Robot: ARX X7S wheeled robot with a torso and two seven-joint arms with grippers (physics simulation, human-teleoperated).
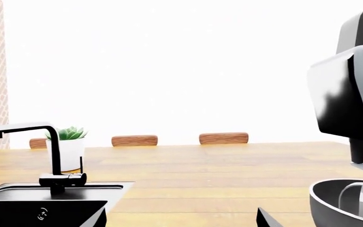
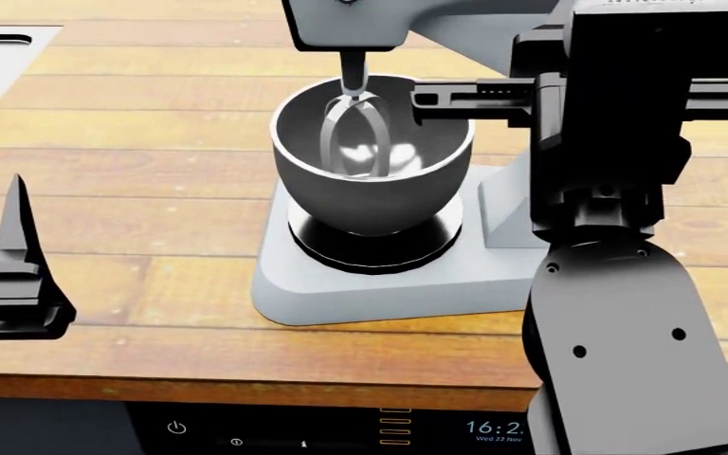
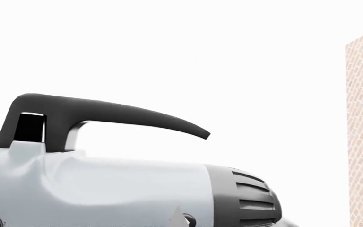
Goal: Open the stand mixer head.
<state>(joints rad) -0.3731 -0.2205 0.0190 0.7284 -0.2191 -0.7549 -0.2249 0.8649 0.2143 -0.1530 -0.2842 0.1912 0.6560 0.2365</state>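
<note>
Right arm [image 2: 617,313] is all chunky matte black, boxy segments, four small screw holes on the lower flat panel. Left gripper [image 2: 10,275] is black too, with pointed, stepped fingers.

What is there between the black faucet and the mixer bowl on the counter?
In the left wrist view, only bare wooden counter lies between the black faucet and the mixer bowl; the potted plant stands behind the faucet.
</note>
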